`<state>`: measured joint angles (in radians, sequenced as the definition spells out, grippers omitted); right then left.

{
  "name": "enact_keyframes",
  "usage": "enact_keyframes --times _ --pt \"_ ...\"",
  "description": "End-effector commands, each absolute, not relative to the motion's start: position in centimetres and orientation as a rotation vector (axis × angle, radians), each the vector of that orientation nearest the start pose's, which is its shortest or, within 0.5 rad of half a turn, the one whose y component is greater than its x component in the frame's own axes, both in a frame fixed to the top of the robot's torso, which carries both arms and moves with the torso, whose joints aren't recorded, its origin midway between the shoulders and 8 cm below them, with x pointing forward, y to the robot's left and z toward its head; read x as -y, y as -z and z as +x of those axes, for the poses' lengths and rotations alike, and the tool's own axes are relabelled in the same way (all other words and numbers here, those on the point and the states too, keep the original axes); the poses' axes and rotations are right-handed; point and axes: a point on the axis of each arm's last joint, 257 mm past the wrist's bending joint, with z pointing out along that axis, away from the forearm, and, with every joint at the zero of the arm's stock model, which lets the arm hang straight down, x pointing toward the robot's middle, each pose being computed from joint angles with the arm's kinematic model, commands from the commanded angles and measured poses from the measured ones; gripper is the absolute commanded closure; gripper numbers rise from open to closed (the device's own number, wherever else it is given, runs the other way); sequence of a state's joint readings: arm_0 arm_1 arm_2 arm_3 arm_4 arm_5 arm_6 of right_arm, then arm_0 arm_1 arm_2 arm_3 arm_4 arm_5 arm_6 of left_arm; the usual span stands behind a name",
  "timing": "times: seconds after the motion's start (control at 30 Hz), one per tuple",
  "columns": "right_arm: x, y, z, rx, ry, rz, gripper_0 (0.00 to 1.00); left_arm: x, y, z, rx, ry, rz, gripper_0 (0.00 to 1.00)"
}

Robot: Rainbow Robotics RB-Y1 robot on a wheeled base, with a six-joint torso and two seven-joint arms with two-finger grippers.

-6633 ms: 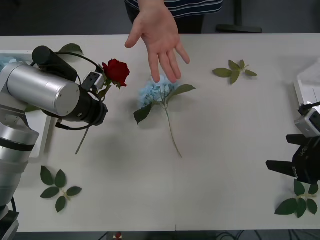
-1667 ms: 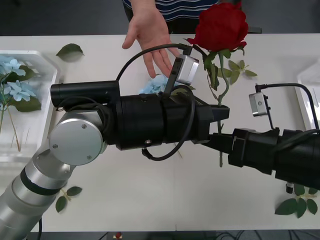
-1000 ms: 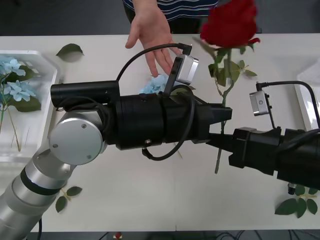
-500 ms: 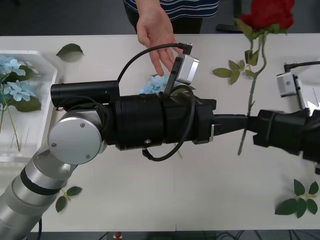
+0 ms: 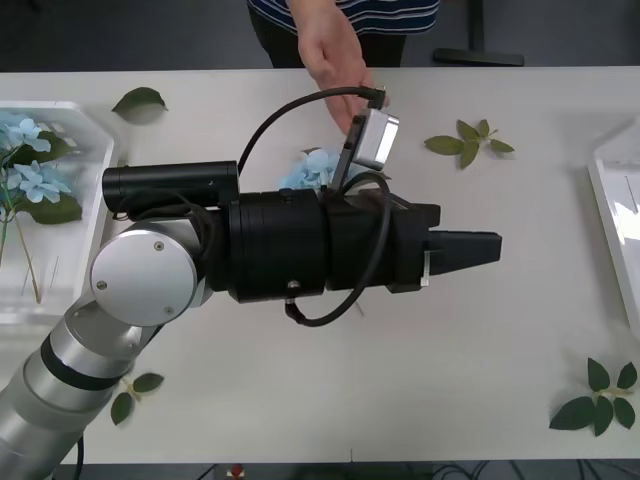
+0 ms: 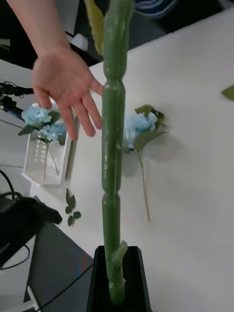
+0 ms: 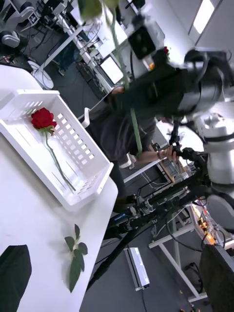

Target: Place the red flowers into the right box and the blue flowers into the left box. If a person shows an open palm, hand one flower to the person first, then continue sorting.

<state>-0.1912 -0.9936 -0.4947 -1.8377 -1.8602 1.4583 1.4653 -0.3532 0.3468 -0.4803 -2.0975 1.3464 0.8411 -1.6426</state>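
Note:
My right gripper (image 6: 117, 256) is shut on the thick green stem (image 6: 113, 146) of a red flower, held upright; its head is out of view. My left gripper (image 5: 468, 250) reaches over the table's middle, open and holding nothing. A person's hand (image 6: 66, 80) hangs open, fingers spread, over the far edge. One blue flower (image 5: 312, 168) lies on the table, partly behind my left arm. More blue flowers (image 5: 25, 160) lie in the left box (image 5: 95, 125). A red flower (image 7: 43, 119) lies in the right box (image 7: 92, 170), whose rim (image 5: 606, 215) sits far right.
Loose green leaf sprigs lie at the far right (image 5: 468, 140), the near right corner (image 5: 598, 395), the near left (image 5: 135, 392), and a single leaf (image 5: 140, 99) lies by the left box. My left arm's bulk (image 5: 270, 255) spans the table's middle.
My right arm carried the rose off to the right, out of the front view. The left gripper let go of the stem and stayed put. The person's hand shifted a little to the right.

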Motion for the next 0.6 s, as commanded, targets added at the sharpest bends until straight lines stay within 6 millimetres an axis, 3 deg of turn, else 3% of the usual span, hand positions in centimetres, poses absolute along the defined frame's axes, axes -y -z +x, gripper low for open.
enact_keyframes --times 0.03,0.27,0.43,0.6 --pt "26.7 -1.9 44.1 -2.088 -0.923 -0.309 1.00 10.9 5.8 33.2 -1.736 1.342 0.835 0.00" --pt "22.1 -7.9 53.0 -1.801 -0.707 -0.323 1.00 9.2 8.9 35.0 -1.880 1.207 0.819 0.00" --pt "19.6 -12.0 56.3 -1.677 -0.584 -0.315 1.00 8.3 9.8 35.7 -1.949 1.113 0.789 0.00" --pt "19.1 -15.8 58.3 -1.574 -0.502 -0.245 1.00 8.3 9.3 35.4 -1.941 1.087 0.797 0.00"
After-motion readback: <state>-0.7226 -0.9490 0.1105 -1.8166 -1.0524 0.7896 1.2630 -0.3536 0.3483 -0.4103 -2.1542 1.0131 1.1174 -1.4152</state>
